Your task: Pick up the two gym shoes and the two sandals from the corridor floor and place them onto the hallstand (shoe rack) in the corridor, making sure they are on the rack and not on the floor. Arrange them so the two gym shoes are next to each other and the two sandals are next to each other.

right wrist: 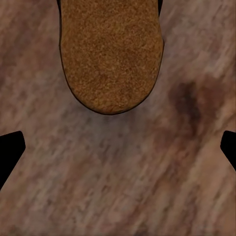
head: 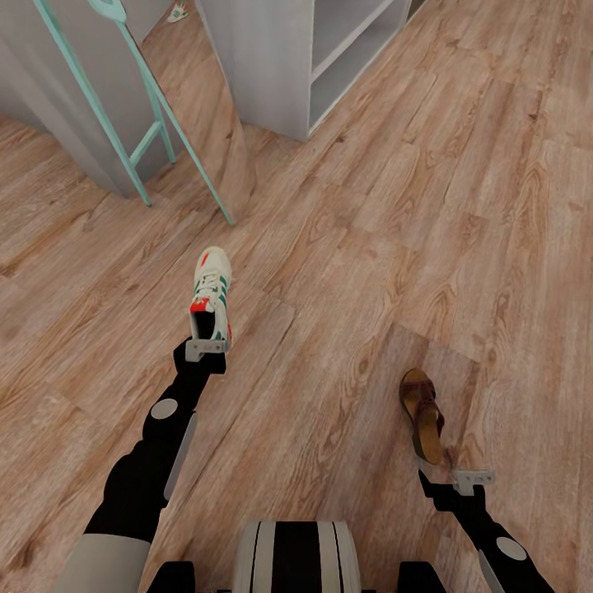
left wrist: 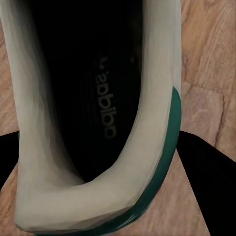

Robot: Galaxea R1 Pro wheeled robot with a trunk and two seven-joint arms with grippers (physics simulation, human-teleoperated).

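Left end effector (head: 206,350): at the heel of one gym shoe (head: 211,293), closed on it as far as the head view shows; fingertips are hidden behind the heel there. In the left wrist view the shoe's opening (left wrist: 93,98) is right up against the camera, with the black fingers (left wrist: 206,182) flanking the heel on both sides. Shoe points away from the robot, toward the mirror legs. Whether its sole touches the corridor floor (head: 395,206) can't be judged.

Right end effector (head: 453,473): just behind the heel end of one brown sandal (head: 422,414), jaws apart, nothing between them. In the right wrist view both fingertips (right wrist: 10,150) sit cut off at the frame edges, and the sandal's rounded end (right wrist: 110,54) lies ahead of them, flat on the planks, not touched.

Writing: the insole print in the left wrist view reads as "adidas", seen sideways and soft; the first letters are clearer than the rest.

Count: 1 gym shoe at the left arm, 1 sandal at the right arm, plus a small white, red and green object (head: 177,13) reflected in the teal-framed mirror (head: 193,123), too small to identify.

Hallstand (head: 280,66): pale grey, far end of the floor, cut by the top edge; only a side panel and two open lower shelf levels are visible.
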